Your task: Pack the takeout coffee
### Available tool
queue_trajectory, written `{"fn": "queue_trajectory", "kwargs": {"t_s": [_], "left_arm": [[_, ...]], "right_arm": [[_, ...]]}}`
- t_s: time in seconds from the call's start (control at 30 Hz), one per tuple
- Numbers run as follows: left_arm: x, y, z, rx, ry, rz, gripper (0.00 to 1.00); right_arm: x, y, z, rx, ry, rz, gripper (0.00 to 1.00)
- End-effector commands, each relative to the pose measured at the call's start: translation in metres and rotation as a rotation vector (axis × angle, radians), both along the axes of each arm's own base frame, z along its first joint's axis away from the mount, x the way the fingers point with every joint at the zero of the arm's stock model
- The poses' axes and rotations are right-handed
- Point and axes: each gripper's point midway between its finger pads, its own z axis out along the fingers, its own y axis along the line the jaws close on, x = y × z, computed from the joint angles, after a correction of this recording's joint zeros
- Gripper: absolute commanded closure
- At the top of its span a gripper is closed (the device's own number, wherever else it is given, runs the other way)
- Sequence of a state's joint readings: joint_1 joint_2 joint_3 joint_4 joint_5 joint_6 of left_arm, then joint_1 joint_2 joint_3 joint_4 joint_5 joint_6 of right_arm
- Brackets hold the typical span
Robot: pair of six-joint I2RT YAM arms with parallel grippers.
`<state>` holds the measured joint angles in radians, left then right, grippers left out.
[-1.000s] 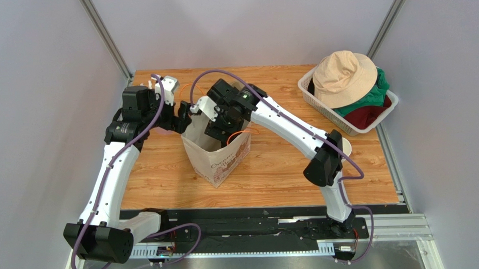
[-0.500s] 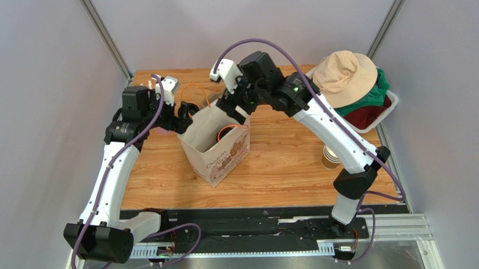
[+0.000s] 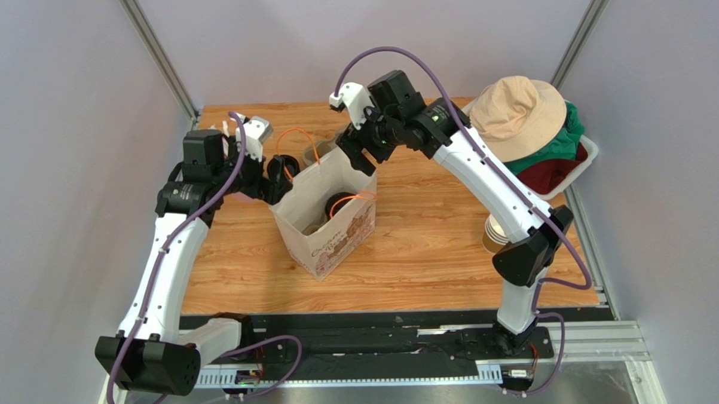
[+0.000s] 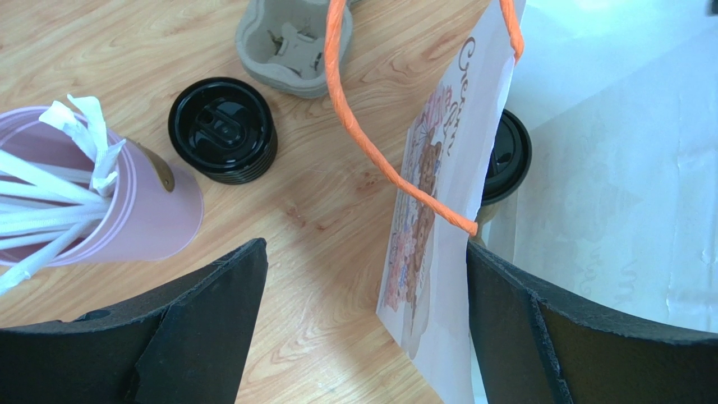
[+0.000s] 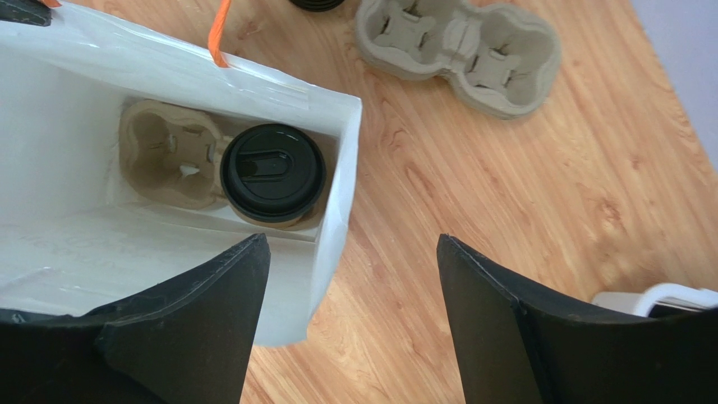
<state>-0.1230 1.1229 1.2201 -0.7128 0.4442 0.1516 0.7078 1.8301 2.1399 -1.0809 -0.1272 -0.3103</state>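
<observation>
The black-lidded takeout coffee (image 5: pixel 272 172) stands upright in a carrier (image 5: pixel 164 156) inside the bag (image 5: pixel 84 252).

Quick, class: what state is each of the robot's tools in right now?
Left tool: open, gripping nothing; the paper bag wall stands in its gap.
Right tool: open, empty; the takeout coffee sits in the paper bag below it.

We see our left gripper (image 4: pixel 364 252) spread wide, the paper bag (image 4: pixel 438 194) wall just inside one finger. The lidded coffee cup (image 4: pixel 506 156) sits inside. On the table (image 4: pixel 320 219) stand a stack of black lids (image 4: pixel 222 129), a pink cup (image 4: pixel 143 210) of straws and a pulp carrier (image 4: pixel 282 42).
</observation>
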Motion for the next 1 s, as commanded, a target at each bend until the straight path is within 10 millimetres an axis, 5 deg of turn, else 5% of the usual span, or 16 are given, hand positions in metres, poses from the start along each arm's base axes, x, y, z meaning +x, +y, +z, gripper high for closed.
{"fn": "queue_trajectory", "kwargs": {"t_s": [0.0, 0.17, 0.3, 0.5, 0.73, 0.97], "left_arm": [[-0.004, -0.008, 0.025, -0.015, -0.067, -0.068, 0.07], [-0.017, -0.019, 0.039, -0.043, -0.093, -0.158, 0.07], [-0.023, -0.021, 0.051, -0.04, -0.126, -0.191, 0.07], [-0.022, -0.014, 0.067, -0.004, -0.175, -0.159, 0.06], [-0.01, 0.011, 0.095, 0.065, -0.272, -0.032, 0.04], [0.004, 0.034, 0.104, 0.08, -0.291, 0.07, 0.02]], "right_arm": [[-0.001, 0.01, 0.0, 0.061, 0.039, 0.022, 0.24], [0.006, 0.01, -0.019, 0.02, 0.062, 0.001, 0.35], [0.008, 0.011, -0.03, 0.007, 0.089, -0.004, 0.68], [0.008, 0.006, -0.032, -0.003, 0.089, -0.03, 0.88], [0.016, -0.027, -0.022, 0.01, 0.082, -0.166, 1.0], [0.008, -0.05, -0.02, 0.019, 0.093, -0.242, 1.0]]}}
